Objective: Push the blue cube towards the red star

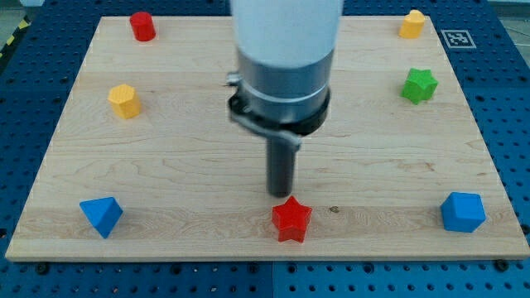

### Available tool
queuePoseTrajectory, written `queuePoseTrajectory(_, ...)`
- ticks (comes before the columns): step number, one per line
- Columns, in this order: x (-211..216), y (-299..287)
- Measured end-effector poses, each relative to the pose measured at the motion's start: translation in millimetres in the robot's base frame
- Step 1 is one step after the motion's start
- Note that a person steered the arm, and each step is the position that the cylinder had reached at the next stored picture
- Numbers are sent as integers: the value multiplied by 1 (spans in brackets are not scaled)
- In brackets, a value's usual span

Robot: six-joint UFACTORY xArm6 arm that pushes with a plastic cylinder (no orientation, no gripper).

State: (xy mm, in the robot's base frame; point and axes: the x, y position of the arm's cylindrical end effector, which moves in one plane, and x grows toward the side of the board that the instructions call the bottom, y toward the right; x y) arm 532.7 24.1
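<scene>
Surface: pale wooden board (190, 178) lying on a blue perforated table (25, 99); black-and-white marker tag (456, 38) on the table past the board's far right corner.
Arm: white and grey cylinder (286, 70) coming down from the view's top over the middle of the board, ending in a dark rod.
My tip (280, 194): on the board, just behind the red star, close to touching; exact contact impossible to tell.
Jaws: none fitted, only the plain rod, so nothing spread, pressed together or pinching.
Red star (291, 218): near edge of the board, about the centre.
Blue cube (462, 212): near right corner, well apart from the red star and from my tip.
Blue block (101, 216): near left corner, pointed and wedge-like, shape not certain.
Yellow block, left (124, 100): left side, midway between near and far.
Red block (142, 26): far left, cylinder-like.
Yellow block, right (411, 24): far right corner.
Green star (419, 85): right side, just nearer than the far right yellow one.
</scene>
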Motion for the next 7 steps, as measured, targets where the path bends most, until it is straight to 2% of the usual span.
queuePoseTrajectory(1,-29,62)
queuePoseTrajectory(3,-29,235)
queuePoseTrajectory(4,-14,274)
queuePoseTrajectory(5,10,286)
queuePoseTrajectory(7,40,231)
